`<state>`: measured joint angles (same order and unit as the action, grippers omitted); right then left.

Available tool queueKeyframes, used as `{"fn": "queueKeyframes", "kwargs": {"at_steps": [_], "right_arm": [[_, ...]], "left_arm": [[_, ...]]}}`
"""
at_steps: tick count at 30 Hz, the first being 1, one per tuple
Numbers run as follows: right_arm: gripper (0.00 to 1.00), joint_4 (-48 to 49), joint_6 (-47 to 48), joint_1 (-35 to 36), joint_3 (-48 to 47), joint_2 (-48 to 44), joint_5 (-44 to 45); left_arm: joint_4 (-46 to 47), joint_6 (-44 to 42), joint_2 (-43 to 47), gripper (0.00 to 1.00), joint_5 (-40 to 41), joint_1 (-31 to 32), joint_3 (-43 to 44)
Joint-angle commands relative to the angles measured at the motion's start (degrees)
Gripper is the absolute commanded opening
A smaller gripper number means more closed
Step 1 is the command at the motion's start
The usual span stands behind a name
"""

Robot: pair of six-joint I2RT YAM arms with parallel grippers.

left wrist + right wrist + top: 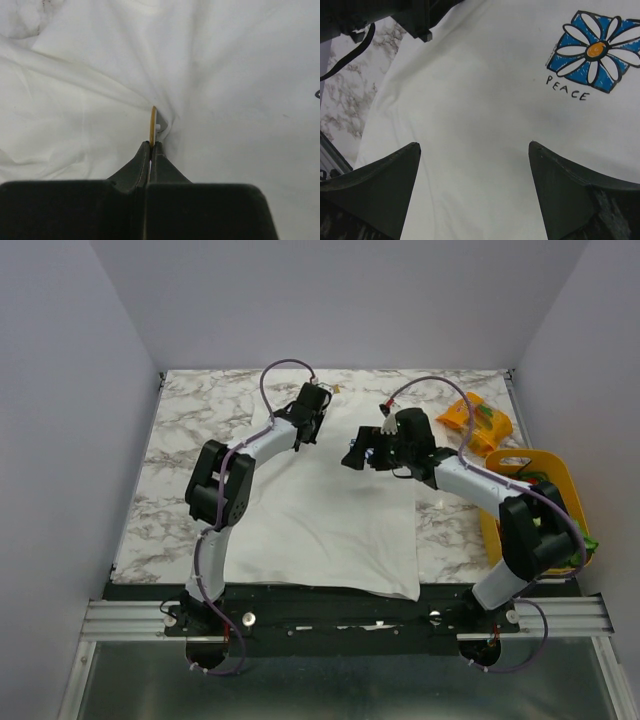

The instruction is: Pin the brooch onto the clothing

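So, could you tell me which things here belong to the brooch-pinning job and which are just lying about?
Job in hand:
gold brooch, pinched in the shut left gripper
white T-shirt
right gripper, open over the shirt

Lying about:
orange snack packet
yellow basket, to the right of the shirt

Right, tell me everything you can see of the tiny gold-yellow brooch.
The tiny gold-yellow brooch shows edge-on in the left wrist view: a thin, upright, metallic-looking sliver with a small white nub on its right side. The left gripper is shut on its lower edge. Its top sits against a crease of the white T-shirt. Its front design cannot be seen.
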<state>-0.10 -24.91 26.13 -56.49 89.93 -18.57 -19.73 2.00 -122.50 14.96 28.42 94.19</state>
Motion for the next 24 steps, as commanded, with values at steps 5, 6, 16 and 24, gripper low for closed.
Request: {"fn": "queueKeyframes", "kwargs": {"at_steps": [5,6,16,24], "right_arm": [[0.95,5.3,-2.5,-0.4,-9.1,11.3,-4.0],[0.95,5.5,-2.6,-0.4,-9.9,12.0,-4.1],[0.87,6.5,-4.0,-0.4,-18.5,20.7,-7.8],[0.73,7.0,-4.5,-0.4,-24.6,26.6,-9.9]], "left_arm": [[9.2,4.2,7.7,0.0,-10.4,-4.4,-4.9],[9.8,4.4,8.7,0.0,-12.1,-4.7,-5.9],[15.5,6.9,12.1,0.0,-19.6,-7.6,-10.8],[18.6,7.9,13.2,0.0,-24.1,-8.8,-12.8]]}}
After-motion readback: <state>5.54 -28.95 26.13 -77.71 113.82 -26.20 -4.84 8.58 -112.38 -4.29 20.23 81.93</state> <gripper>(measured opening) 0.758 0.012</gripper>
